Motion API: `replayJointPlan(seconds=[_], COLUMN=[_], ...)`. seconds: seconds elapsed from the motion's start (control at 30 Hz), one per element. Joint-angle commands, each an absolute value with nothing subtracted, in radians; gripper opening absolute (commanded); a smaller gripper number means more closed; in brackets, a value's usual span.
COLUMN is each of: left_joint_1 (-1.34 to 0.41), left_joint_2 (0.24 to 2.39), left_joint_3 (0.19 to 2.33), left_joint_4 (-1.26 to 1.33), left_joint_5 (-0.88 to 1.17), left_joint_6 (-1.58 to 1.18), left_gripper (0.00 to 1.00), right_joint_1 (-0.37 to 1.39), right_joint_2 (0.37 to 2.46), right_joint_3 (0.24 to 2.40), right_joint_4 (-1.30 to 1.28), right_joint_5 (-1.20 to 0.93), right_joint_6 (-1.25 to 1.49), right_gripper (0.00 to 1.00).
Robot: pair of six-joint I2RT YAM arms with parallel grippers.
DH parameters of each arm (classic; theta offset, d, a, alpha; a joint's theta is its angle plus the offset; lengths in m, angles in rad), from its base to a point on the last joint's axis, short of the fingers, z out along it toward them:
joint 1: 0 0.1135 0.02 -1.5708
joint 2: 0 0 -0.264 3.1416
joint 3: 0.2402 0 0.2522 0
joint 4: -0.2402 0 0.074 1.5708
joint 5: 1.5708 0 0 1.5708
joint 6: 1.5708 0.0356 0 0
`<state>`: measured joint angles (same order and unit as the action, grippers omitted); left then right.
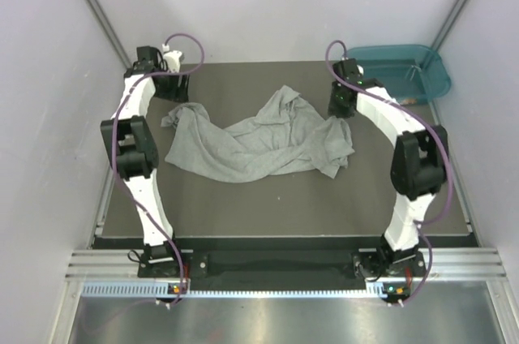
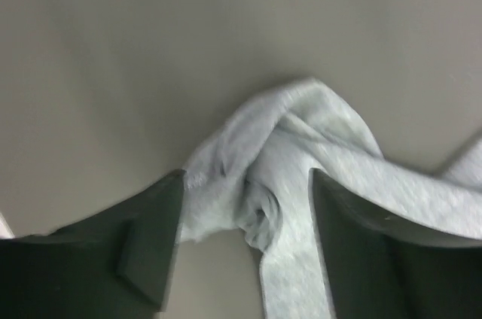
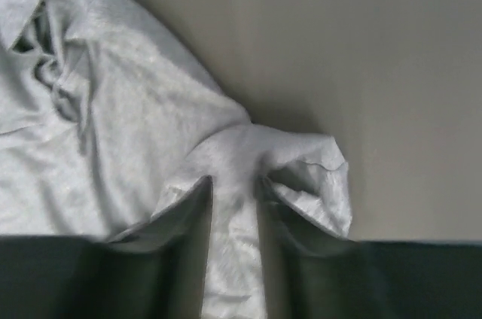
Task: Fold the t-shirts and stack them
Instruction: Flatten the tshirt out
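One light heather-grey cotton t-shirt (image 1: 259,145) lies crumpled across the middle of the dark grey bench (image 1: 243,206). At its far left corner the left hand (image 2: 247,177) is released, its fingers wide apart on either side of a bunched edge. At the shirt's right end the right hand (image 3: 235,183) has a fold in its narrow gap; whether it pinches, I cannot tell. A teal plastic tub (image 1: 405,68) sits far right.

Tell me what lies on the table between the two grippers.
The crumpled light-grey cotton t-shirt lies there, reaching from the left gripper to the right gripper; the top view shows it.
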<state>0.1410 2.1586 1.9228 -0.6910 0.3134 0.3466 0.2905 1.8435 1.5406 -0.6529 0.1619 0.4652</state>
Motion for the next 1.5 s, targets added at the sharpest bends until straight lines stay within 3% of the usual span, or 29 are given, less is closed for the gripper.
replayJointPlan(seconds=[0.0,0.07,0.1,0.2,0.37,0.4,0.43,0.5,0.8,0.97,1.3,1.4,1.43,1.47], left_joint_1=[0.147,0.150,0.155,0.169,0.192,0.199,0.202,0.209,0.210,0.212,0.210,0.210,0.210,0.210], left_joint_2=[2.171,2.139,2.117,1.993,1.757,1.732,1.709,1.669,1.804,1.836,1.873,1.871,1.870,1.867], left_joint_3=[2.068,2.074,2.063,1.936,1.608,1.564,1.522,1.415,1.330,1.318,1.256,1.250,1.250,1.256], left_joint_4=[-0.688,-0.722,-0.742,-0.787,-0.813,-0.813,-0.811,-0.801,-0.769,-0.749,-0.733,-0.721,-0.721,-0.721], left_joint_5=[0.250,0.227,0.227,0.261,0.278,0.275,0.272,0.284,0.229,0.270,0.313,0.339,0.353,0.362], left_joint_6=[0.275,0.264,0.253,0.255,0.281,0.288,0.288,0.287,0.250,0.235,0.224,0.225,0.225,0.225], left_gripper=[0.77,0.82,0.88,0.88,0.83,0.71,0.65,0.60,0.75,0.75,0.65,0.49,0.43,0.32], right_joint_1=[0.265,0.258,0.256,0.252,0.219,0.218,0.212,0.190,0.118,0.101,0.066,0.064,0.064,0.064], right_joint_2=[1.903,1.924,1.922,1.850,1.706,1.674,1.658,1.609,1.607,1.652,1.713,1.709,1.704,1.695], right_joint_3=[1.672,1.710,1.719,1.697,1.495,1.464,1.430,1.330,1.143,1.111,1.082,1.057,1.054,1.046], right_joint_4=[-0.612,-0.641,-0.653,-0.670,-0.641,-0.640,-0.637,-0.608,-0.503,-0.482,-0.442,-0.419,-0.417,-0.417], right_joint_5=[0.158,0.166,0.178,0.212,0.154,0.147,0.147,0.141,-0.035,-0.070,-0.098,-0.138,-0.138,-0.134], right_joint_6=[0.439,0.425,0.408,0.377,0.365,0.359,0.359,0.357,0.399,0.403,0.425,0.426,0.431,0.437], right_gripper=[0.34,0.67,0.70,0.72,0.62,0.60,0.54,0.52,0.50,0.52,0.55,0.39,0.23,0.16])
